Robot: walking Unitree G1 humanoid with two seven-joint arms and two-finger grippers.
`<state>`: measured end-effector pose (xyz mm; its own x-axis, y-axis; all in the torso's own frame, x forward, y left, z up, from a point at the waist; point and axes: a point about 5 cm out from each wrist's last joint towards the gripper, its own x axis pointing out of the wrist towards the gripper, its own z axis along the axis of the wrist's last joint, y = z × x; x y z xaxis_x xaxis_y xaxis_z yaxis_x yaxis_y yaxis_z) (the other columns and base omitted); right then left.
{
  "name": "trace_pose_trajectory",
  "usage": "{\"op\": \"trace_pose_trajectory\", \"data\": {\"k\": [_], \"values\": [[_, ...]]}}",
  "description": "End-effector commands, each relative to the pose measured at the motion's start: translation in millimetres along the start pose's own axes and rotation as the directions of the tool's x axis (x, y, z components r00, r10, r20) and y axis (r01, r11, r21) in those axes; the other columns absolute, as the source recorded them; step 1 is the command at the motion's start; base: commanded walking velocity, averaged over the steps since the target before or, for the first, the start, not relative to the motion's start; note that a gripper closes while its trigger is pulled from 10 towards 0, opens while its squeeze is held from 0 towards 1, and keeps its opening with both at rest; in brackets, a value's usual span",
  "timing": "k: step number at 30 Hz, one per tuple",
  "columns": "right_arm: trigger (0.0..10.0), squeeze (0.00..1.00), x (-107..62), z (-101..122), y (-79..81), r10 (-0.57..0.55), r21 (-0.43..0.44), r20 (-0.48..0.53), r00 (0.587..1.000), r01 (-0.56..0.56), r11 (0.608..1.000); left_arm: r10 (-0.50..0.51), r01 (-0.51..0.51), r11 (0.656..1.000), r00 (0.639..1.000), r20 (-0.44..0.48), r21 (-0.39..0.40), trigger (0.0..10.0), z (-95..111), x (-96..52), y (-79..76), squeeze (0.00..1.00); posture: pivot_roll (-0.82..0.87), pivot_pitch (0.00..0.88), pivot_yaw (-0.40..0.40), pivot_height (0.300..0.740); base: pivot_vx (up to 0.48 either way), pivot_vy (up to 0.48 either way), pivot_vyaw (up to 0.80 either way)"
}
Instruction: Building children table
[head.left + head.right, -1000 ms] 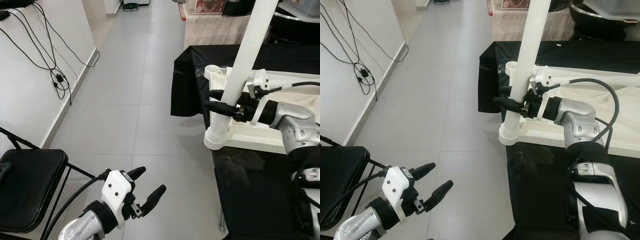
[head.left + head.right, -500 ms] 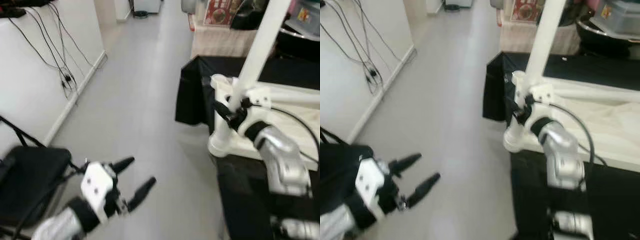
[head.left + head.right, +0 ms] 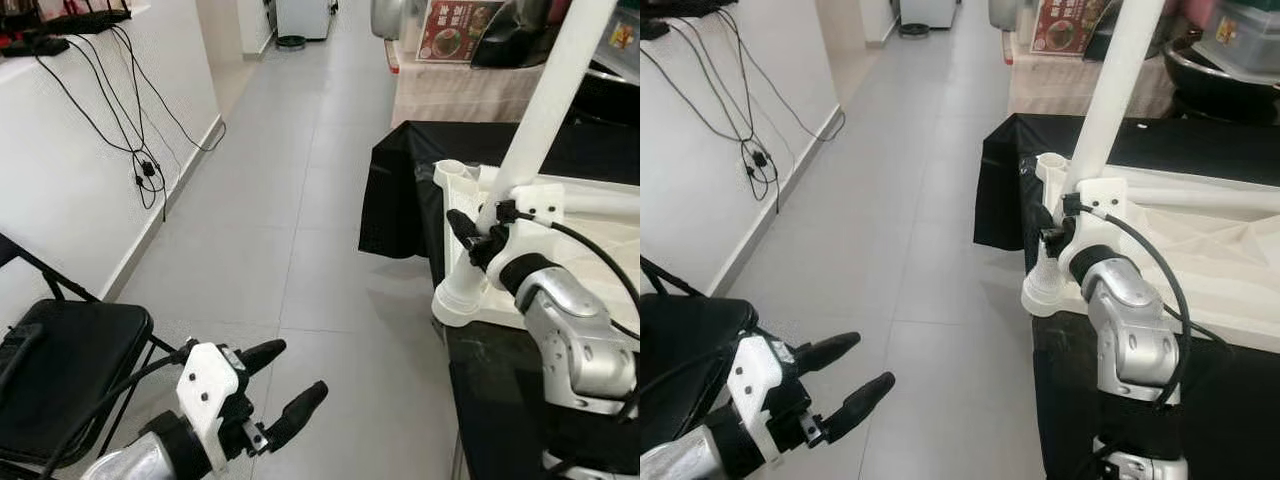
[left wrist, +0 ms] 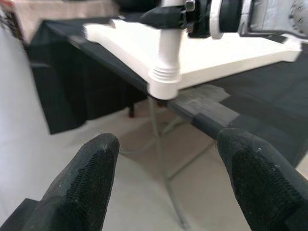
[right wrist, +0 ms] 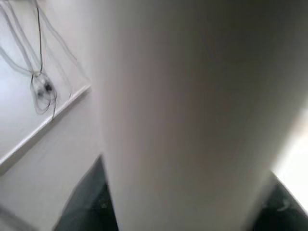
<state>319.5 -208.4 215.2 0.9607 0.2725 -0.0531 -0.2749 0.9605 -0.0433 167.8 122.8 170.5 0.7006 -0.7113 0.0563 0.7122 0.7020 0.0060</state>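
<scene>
A white table top [image 3: 1240, 255] lies upside down on a black-draped table [image 3: 395, 180]. One long white table leg [image 3: 545, 110] stands in its near corner socket [image 3: 458, 300] and leans slightly. My right gripper [image 3: 470, 226] is shut on the table leg just above the socket. In the right wrist view the table leg [image 5: 192, 110] is pressed close between the dark fingers. A second round socket [image 3: 450, 170] at the far corner holds nothing. My left gripper [image 3: 300, 368] hangs open high over the floor, left of the table, and its wrist view looks at the socket [image 4: 166, 79].
A black folding chair [image 3: 60, 370] stands at my left. Cables [image 3: 140, 165] hang down the white wall. Grey tiled floor [image 3: 290, 200] runs ahead between the wall and the draped table. A cloth-covered table [image 3: 450, 85] with pots stands further back.
The whole view has swung and shifted, so the camera moved. My right gripper stays on the leg, its forearm now reaching from nearer me. The left gripper stays open.
</scene>
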Motion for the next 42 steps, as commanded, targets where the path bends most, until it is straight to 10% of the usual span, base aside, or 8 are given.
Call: {"op": "trace_pose_trajectory", "data": {"k": [1, 4, 7, 21, 23, 34, 40, 42], "values": [[10.0, 1.0, 5.8, 15.4, 11.1, 0.232, -0.061, 0.071, 0.97, -0.228, 0.972, -0.015, 0.014, 0.999, 1.0, -0.012, -0.034, 10.0, -2.4, 0.3, -6.2, 0.0, 0.08, 0.166, 0.016, 0.74, 0.0, 0.0, 0.0], [10.0, 1.0, 5.8, 22.0, 12.4, 0.312, -0.097, 0.085, 0.946, -0.303, 0.948, -0.019, 0.018, 0.999, 1.0, -0.012, -0.041, 10.0, -2.5, 0.2, -7.3, 0.0, 0.08, 0.17, 0.018, 0.74, 0.0, 0.0, 0.0], [10.0, 0.0, 8.7, 34.1, 9.7, 0.485, -0.165, 0.064, 0.872, -0.47, 0.867, -0.031, 0.031, 0.999, 0.999, -0.01, -0.04, 10.0, -1.7, 1.7, -8.5, 0.0, 0.08, 0.175, 0.017, 0.74, 0.0, 0.0, 0.0], [10.0, 0.0, 37.0, 50.1, -6.3, 0.681, -0.171, 0.052, 0.73, -0.666, 0.726, -0.03, 0.03, 0.999, 1.0, -0.006, -0.021, 10.0, 8.0, 2.2, -11.8, 0.0, 0.13, 0.201, 0.015, 0.74, 0.0, 0.0, 0.0], [0.0, 0.0, 39.3, 52.6, -9.3, 0.68, -0.159, 0.066, 0.73, -0.666, 0.729, -0.031, 0.031, 0.999, 0.999, -0.007, -0.009, 10.0, 9.6, 2.5, -11.4, 0.0, 0.14, 0.203, 0.022, 0.74, 0.0, 0.0, 0.0], [0.0, 0.0, 33.4, 48.1, -16.2, 0.728, -0.17, 0.024, 0.686, -0.714, 0.679, -0.045, 0.045, 0.999, 0.999, -0.008, -0.004, 10.0, 12.0, 4.5, -9.8, 0.0, 0.12, 0.199, 0.034, 0.74, 0.0, 0.0, 0.0], [0.0, 0.0, 26.0, 23.4, -16.7, 0.542, -0.109, -0.004, 0.84, -0.539, 0.835, -0.046, 0.046, 0.999, 0.999, -0.006, -0.007, 10.0, 11.6, 6.1, -9.2, 0.0, 0.09, 0.185, 0.012, 0.74, 0.0, 0.0, 0.0], [0.0, 0.0, 13.9, -15.1, -4.0, 0.001, 0.086, 0.018, 1.0, -0.003, 0.996, -0.047, 0.047, 0.999, 0.999, -0.003, -0.013, 10.0, 10.8, 7.3, -9.0, 0.0, 0.07, 0.183, 0.026, 0.74, 0.0, 0.0, 0.0]]}}
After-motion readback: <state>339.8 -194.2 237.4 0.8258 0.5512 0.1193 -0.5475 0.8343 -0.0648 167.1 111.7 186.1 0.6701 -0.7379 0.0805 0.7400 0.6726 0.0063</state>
